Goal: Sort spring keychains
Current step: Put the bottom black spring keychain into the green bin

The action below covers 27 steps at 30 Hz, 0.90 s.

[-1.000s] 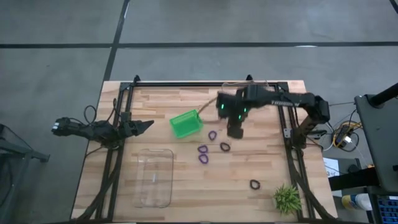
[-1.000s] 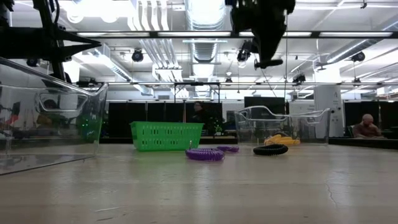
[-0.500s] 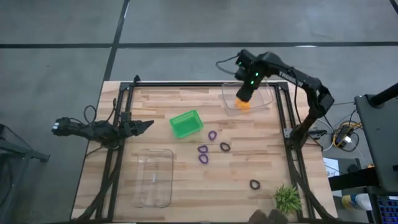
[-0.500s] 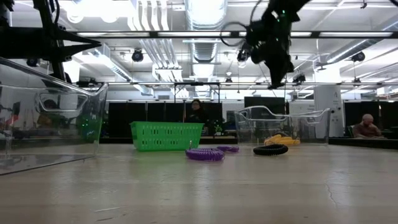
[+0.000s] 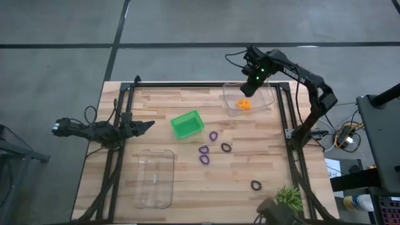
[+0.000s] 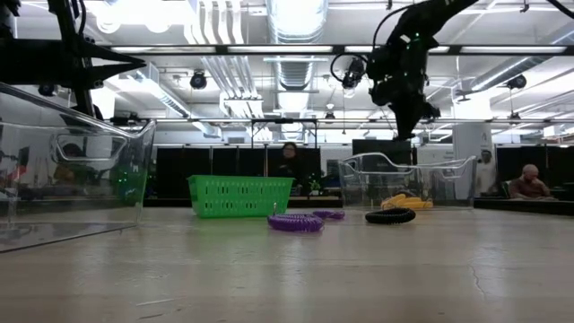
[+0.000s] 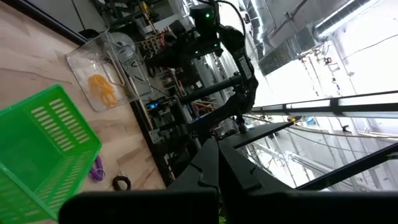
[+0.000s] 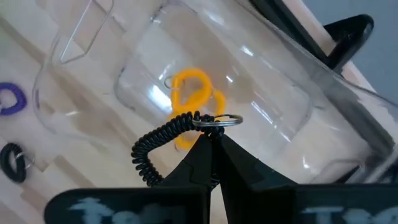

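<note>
One black keychain (image 8: 163, 144) pinched in right end effector (image 8: 210, 138) above clear bin (image 5: 265, 101) of orange keychains (image 8: 191, 98), left end effector (image 5: 148, 125) closed, empty.

Black coiled keychain (image 8: 163, 144) dangles above orange keychains (image 8: 194, 99); purple keychains (image 5: 204, 154) lie mid-table.

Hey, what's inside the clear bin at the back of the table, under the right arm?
Orange spring keychains lie in the clear bin. In the right wrist view, the black spring keychain dangling from the shut right gripper covers part of them, so their count is unclear.
</note>
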Available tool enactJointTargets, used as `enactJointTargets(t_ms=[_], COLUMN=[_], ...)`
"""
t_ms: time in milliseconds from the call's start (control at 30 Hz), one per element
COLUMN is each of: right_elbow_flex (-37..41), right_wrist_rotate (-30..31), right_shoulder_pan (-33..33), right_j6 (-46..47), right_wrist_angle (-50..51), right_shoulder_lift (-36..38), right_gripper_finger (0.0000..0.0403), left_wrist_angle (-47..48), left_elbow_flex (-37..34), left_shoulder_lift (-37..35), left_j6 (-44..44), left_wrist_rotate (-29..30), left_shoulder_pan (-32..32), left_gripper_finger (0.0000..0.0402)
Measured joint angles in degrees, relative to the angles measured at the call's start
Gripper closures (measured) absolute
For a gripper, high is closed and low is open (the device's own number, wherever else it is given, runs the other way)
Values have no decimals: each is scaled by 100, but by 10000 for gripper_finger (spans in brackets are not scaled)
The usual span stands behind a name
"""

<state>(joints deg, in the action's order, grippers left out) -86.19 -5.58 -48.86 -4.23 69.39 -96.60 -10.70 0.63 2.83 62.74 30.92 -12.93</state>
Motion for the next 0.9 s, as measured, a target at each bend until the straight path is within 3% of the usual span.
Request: enactJointTargets(t_ms=[333, 700, 900], right_elbow_flex=[1008, 1084, 717], right_wrist_rotate=[279, 680, 534], right_shoulder_pan=[-46, -61, -27], right_j6=[519, 684, 529], right_wrist_angle=[-1023, -1220, -777], right_shoulder_lift=[-274, -282, -251], right_gripper_finger=[384, 249, 224], left_wrist_angle=[2, 2, 2], left_elbow_flex=[2, 0, 0], left_shoulder_lift=[-2, -2, -2], left_j6=[42, 140, 127], left_wrist_rotate=[4, 3, 4], left_shoulder_pan=[0, 0, 0], left_gripper_finger=[401, 401, 401])
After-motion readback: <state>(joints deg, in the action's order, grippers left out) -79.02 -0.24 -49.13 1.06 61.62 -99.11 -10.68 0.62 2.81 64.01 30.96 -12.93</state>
